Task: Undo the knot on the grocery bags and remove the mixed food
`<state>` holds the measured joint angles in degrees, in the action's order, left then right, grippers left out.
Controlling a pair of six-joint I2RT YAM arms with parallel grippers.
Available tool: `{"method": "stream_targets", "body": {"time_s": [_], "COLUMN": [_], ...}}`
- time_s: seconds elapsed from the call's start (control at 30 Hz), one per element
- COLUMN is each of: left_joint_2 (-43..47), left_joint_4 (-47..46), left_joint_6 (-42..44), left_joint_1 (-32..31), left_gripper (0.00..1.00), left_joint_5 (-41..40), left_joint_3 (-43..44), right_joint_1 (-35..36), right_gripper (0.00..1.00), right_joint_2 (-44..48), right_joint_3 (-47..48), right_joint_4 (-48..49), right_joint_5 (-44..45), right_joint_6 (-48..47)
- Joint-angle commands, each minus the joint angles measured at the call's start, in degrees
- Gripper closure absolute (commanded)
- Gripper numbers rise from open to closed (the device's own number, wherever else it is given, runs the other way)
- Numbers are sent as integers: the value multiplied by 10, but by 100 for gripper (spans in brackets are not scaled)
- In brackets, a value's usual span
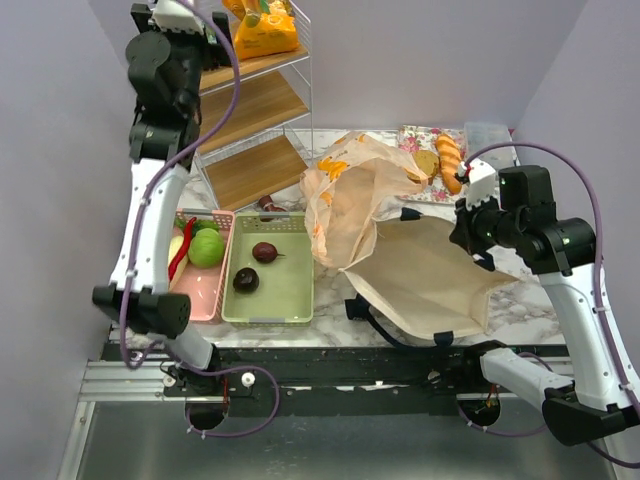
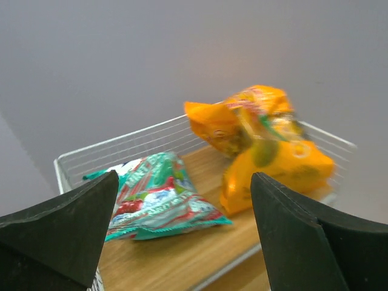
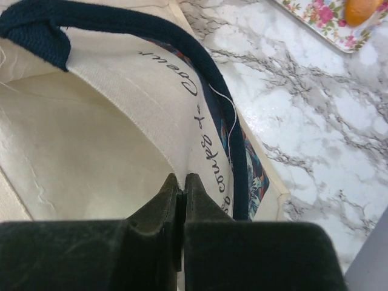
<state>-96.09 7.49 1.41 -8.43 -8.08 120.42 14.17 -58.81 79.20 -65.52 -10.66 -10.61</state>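
The crumpled tan grocery bags (image 1: pixel 345 200) lie at the table's middle, against the beige canvas tote (image 1: pixel 420 275). My left gripper (image 2: pixel 182 233) is open and empty, raised at the rack's top shelf, facing a teal snack packet (image 2: pixel 157 197) and orange snack packets (image 2: pixel 267 151). The orange packets also show in the top view (image 1: pixel 264 30). My right gripper (image 3: pixel 182 179) is shut on a fold of the tote's upper right edge (image 3: pixel 182 133). Two maroon balls (image 1: pixel 264 251) lie in the green basket (image 1: pixel 290 300). The green vegetable (image 1: pixel 206 247), red chilli (image 1: pixel 182 250) and pale radish (image 1: pixel 175 247) lie in the pink basket (image 1: pixel 205 295). Bread rolls (image 1: pixel 449 160) lie on a floral tray (image 1: pixel 415 135).
A wire rack with wooden shelves (image 1: pixel 255 110) stands at the back left. A dark round thing (image 1: pixel 268 206) sits by the rack's foot. A clear container (image 1: pixel 488 133) stands at the back right. One of the tote's dark handles (image 1: pixel 365 312) lies by the table's near edge.
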Motion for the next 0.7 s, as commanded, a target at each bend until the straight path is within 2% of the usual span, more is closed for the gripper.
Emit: {"method": "stream_targets", "body": {"time_s": [0.0, 0.07, 0.1, 0.17, 0.27, 0.37, 0.53, 0.6, 0.67], "left_joint_2": [152, 187, 198, 212, 206, 151, 40, -15, -57], "left_joint_4": [6, 63, 95, 156, 196, 246, 260, 270, 287], "left_joint_6": [45, 80, 104, 138, 135, 129, 114, 115, 115], "left_joint_1": [-13, -32, -50, -98, -139, -165, -171, -171, -174], "left_gripper": [8, 6, 5, 5, 5, 2, 2, 1, 1], "left_joint_5": [292, 384, 397, 381, 341, 304, 262, 269, 308], "left_joint_3": [-86, -121, -133, -165, -213, -205, -203, -190, -179], "right_joint_1": [-2, -2, -2, -2, -2, -2, -2, -3, -5], "right_gripper": [99, 99, 99, 100, 99, 99, 99, 99, 99], "right_joint_2": [8, 12, 16, 24, 29, 31, 35, 35, 32], "right_joint_3": [38, 43, 43, 39, 38, 46, 44, 45, 49], "right_joint_4": [-34, -56, -63, -78, -101, -118, -127, -128, -129], "right_joint_5": [54, 86, 102, 153, 197, 218, 257, 271, 274], "right_joint_6": [-24, -33, -38, -47, -52, -50, -43, -43, -43]}}
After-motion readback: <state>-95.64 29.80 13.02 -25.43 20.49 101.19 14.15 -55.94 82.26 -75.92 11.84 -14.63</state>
